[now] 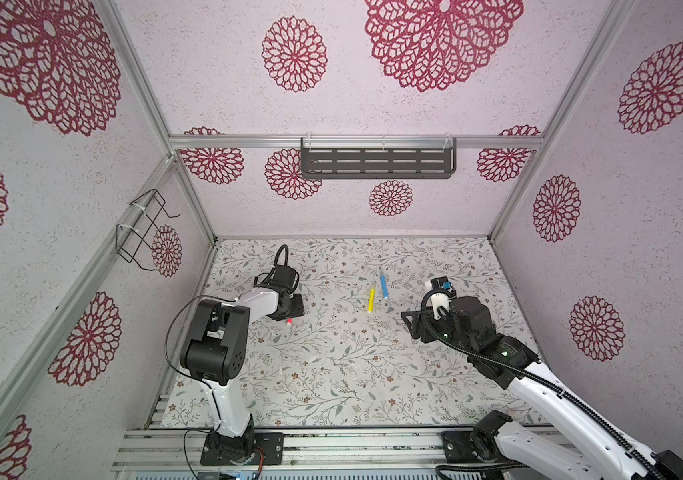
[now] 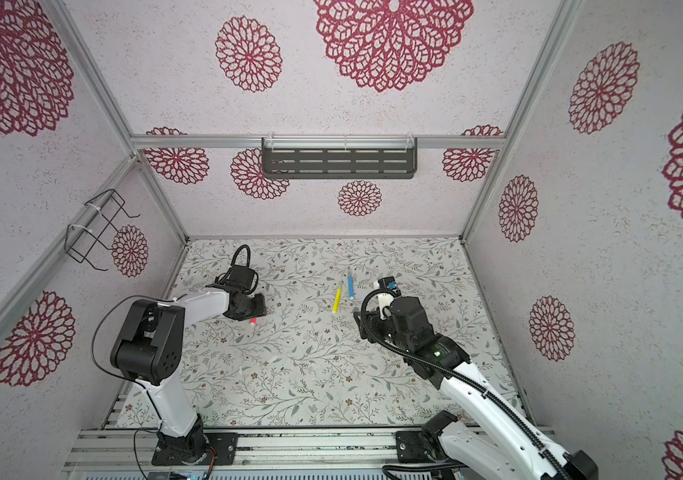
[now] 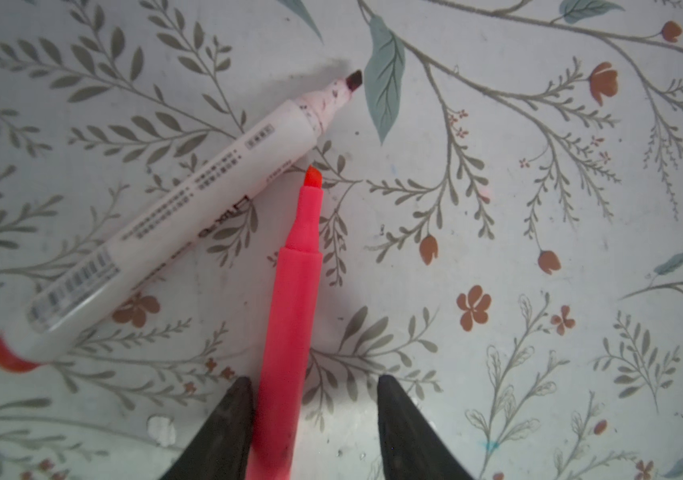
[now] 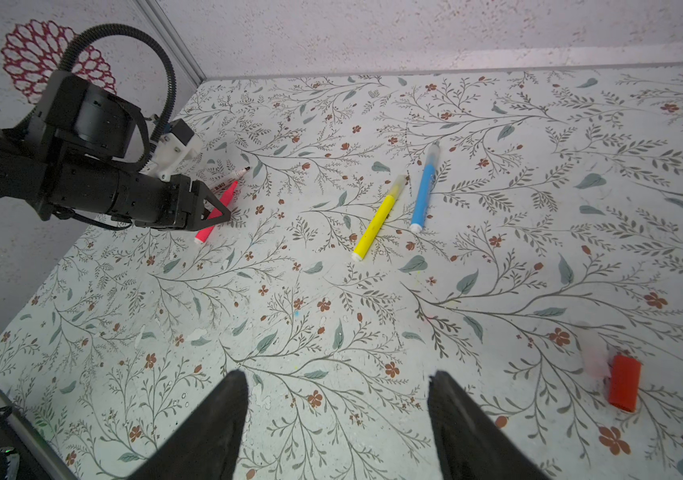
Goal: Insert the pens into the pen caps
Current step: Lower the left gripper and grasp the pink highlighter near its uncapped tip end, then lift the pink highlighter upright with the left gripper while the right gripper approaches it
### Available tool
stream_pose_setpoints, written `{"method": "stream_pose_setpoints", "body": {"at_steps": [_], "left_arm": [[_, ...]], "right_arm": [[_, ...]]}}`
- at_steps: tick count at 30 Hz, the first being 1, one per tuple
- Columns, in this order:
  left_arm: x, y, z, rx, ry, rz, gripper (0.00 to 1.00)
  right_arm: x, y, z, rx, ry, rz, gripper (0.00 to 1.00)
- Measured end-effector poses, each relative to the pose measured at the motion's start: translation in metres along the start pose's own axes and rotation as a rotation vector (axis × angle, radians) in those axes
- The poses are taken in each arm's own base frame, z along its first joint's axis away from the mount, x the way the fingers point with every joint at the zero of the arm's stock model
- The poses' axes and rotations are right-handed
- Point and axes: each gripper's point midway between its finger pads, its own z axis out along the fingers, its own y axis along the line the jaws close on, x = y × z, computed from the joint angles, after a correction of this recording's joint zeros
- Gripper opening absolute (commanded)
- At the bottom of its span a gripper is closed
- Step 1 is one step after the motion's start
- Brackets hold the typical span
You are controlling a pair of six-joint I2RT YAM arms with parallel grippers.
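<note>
On the floral table point(image 4: 331, 311), toward its left side, the white pen point(image 3: 173, 224) carries a barcode and rows of small print, too blurred to read. Its dark tip is bare and its other end is red. The pink pen point(image 3: 294, 316) lies at an angle to it, orange tip uncapped and almost touching the white barrel, with its long axis running straight out from the left jaws. Those jaws are spread around its barrel: one finger point(image 3: 227, 436) touches and the other stands apart. In both top views the arm hides all but the pink pen's tail. Mid-table, the yellow pen point(image 4: 377, 220) and blue pen point(image 4: 423, 187) lie side by side, with pale caps on their far ends. The right jaws are spread and hold nothing. Near them lie a red cap point(image 4: 623, 386) and a blurred pale cap point(image 4: 593, 353).
</note>
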Motion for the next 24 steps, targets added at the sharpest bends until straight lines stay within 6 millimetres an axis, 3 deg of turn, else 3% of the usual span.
{"method": "stream_pose_setpoints", "body": {"at_steps": [5,13,24], "left_arm": [[0.002,0.001,0.000,-0.010,0.005,0.003,0.40],[0.006,0.000,0.001,-0.026,0.007,0.018,0.18],[0.015,-0.021,0.000,0.018,-0.012,0.070,0.14]], "right_arm": [[-0.001,0.000,-0.001,0.000,-0.006,0.001,0.72],[0.007,-0.004,0.000,0.008,0.007,0.003,0.72],[0.003,-0.004,-0.005,0.003,-0.014,0.004,0.72]]}}
